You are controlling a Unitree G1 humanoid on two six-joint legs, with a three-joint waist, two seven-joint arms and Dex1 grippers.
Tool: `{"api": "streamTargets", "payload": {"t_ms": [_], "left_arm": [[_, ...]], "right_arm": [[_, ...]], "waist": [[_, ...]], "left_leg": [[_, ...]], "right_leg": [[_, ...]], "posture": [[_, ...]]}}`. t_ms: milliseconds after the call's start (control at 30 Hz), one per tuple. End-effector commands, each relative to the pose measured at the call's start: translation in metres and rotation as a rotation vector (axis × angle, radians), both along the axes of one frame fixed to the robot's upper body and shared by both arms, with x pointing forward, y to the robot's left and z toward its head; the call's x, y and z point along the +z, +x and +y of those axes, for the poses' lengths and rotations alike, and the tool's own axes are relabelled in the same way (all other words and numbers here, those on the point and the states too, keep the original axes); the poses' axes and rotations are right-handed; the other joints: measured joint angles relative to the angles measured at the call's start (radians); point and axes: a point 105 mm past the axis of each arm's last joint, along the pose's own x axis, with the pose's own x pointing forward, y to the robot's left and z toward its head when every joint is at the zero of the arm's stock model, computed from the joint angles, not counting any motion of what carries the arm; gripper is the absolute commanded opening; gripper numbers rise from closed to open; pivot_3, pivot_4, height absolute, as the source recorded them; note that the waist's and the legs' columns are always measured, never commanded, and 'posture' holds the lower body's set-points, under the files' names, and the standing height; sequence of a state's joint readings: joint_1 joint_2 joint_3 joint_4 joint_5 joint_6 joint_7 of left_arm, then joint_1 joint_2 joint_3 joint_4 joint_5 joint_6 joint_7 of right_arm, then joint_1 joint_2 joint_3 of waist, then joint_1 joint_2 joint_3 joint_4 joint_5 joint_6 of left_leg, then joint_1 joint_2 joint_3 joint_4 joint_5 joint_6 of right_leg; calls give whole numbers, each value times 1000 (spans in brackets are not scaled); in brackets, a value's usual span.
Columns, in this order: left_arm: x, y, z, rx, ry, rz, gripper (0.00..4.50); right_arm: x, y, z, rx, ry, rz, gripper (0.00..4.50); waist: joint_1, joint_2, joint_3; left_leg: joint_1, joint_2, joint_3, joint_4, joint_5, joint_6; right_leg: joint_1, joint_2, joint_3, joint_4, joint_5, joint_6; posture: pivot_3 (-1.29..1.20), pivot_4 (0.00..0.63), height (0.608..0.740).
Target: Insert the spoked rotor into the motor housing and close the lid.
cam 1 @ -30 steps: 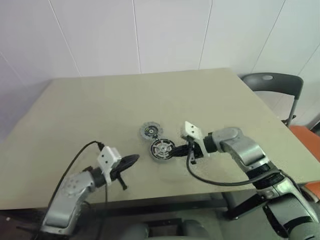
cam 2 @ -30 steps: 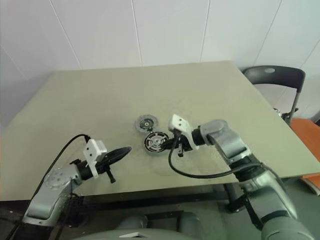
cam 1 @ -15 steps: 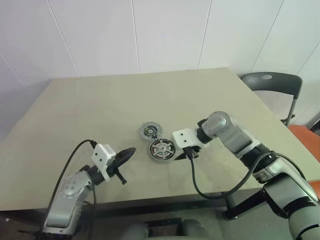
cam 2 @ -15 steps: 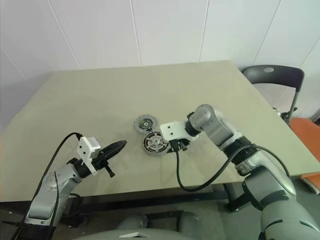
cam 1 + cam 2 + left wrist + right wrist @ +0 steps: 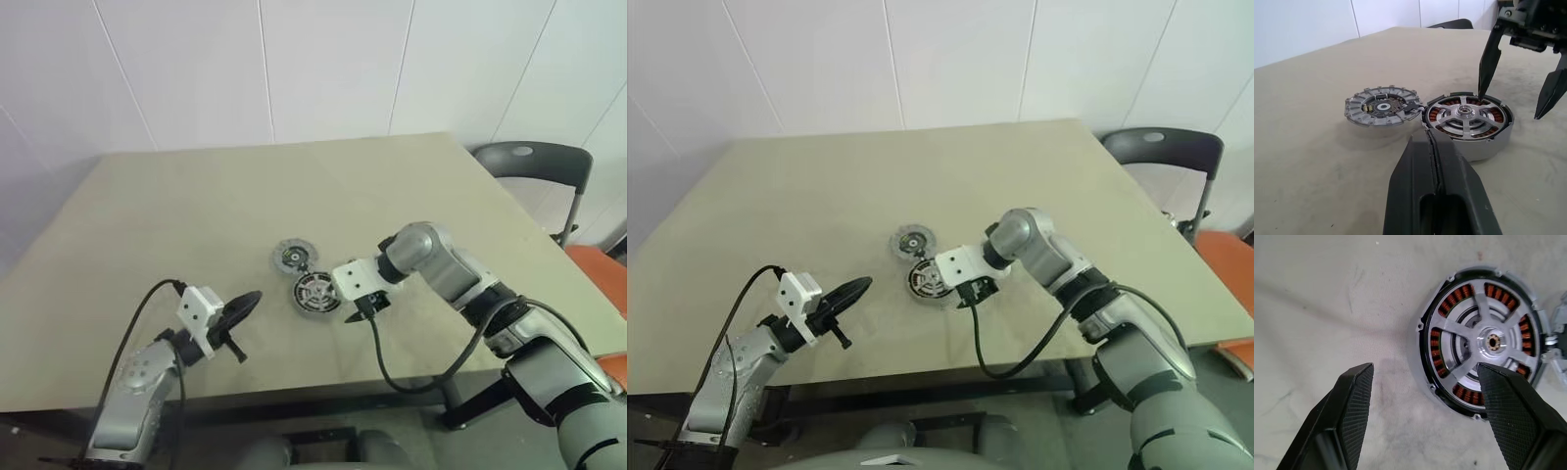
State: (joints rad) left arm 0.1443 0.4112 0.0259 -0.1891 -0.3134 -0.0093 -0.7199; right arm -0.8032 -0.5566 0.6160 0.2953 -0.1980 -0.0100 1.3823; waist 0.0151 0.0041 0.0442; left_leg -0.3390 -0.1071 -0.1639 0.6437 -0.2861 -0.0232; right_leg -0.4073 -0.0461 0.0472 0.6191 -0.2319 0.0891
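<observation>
- Spoked rotor (image 5: 1484, 340) sits inside the motor housing (image 5: 1469, 142), mid-tabletop (image 5: 196, 215).
- Lid (image 5: 1382, 105) lies touching the housing, on its far-edge side.
- Right claw (image 5: 1422, 406) spread wide, empty, over the housing's rim.
- Left claw (image 5: 1432, 147) closed, empty, near the tabletop's front edge.

Around the worktop: chair, wall and an orange edge

A rectangular, beige-olive worktop (image 5: 196, 206) takes up the middle of the scene; its matte surface carries faint scuffs and dark smudges. Behind its far edge rises a white wall (image 5: 323, 59) of large panels split by thin seams, some upright and some slanting. Off the worktop's far right corner stands a dark grey chair (image 5: 537, 162) with a curved plastic backrest, a pale oval mark on it, and thin metal legs below. Lower on the right, beside the chair, an orange thing (image 5: 600, 269) pokes in at the frame's edge; what it is cannot be told
</observation>
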Motion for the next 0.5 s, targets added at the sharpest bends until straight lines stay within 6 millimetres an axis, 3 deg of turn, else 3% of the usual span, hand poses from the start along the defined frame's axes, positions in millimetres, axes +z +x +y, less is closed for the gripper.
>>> {"api": "streamTargets", "payload": {"t_ms": [33,500], "left_arm": [[10,4,0,1,3,-47,0],[9,7,-4,-3,-1,-43,0]], "right_arm": [[5,3,6,17,18,-43,3541],[7,17,-2,-1,-15,-103,3541]], "waist": [[-1,0,0],[-1,0,0]], "left_leg": [[0,0,0,0,0,0],[1,0,0,0,0,0]], "right_leg": [[0,0,0,0,0,0],[0,0,0,0,0,0]], "posture": [[0,0,740],[0,0,740]]}}
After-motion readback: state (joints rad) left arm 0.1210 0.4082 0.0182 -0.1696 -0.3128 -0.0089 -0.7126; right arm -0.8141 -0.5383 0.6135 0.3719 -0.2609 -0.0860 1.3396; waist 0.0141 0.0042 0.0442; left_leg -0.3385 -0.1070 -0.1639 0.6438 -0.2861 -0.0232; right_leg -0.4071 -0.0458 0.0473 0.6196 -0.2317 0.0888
